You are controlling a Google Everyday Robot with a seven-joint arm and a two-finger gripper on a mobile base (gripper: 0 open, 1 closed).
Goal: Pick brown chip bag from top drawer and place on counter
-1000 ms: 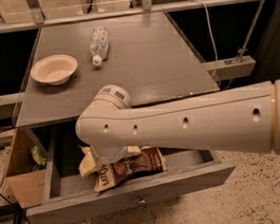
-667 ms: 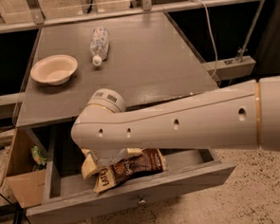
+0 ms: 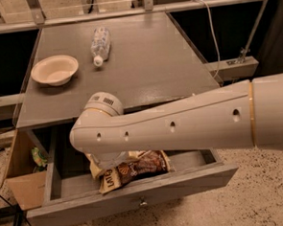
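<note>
The brown chip bag [image 3: 135,168] lies crinkled in the open top drawer [image 3: 132,194], near its front panel, its tan end pointing left. My white arm crosses the view from the right and bends down into the drawer. The gripper [image 3: 105,161] is at the bag's upper left end, mostly hidden under the wrist, and I cannot tell whether it holds the bag. The grey counter [image 3: 148,61] spreads out above and behind the drawer.
A cream bowl [image 3: 55,70] and a lying plastic bottle [image 3: 100,44] sit on the counter's far left part. A tan cardboard box [image 3: 23,182] with a small green packet [image 3: 37,158] stands left of the drawer. A rail and a cable run behind the counter.
The arm's bent end has shifted slightly left over the drawer. The chip bag has shifted slightly right.
</note>
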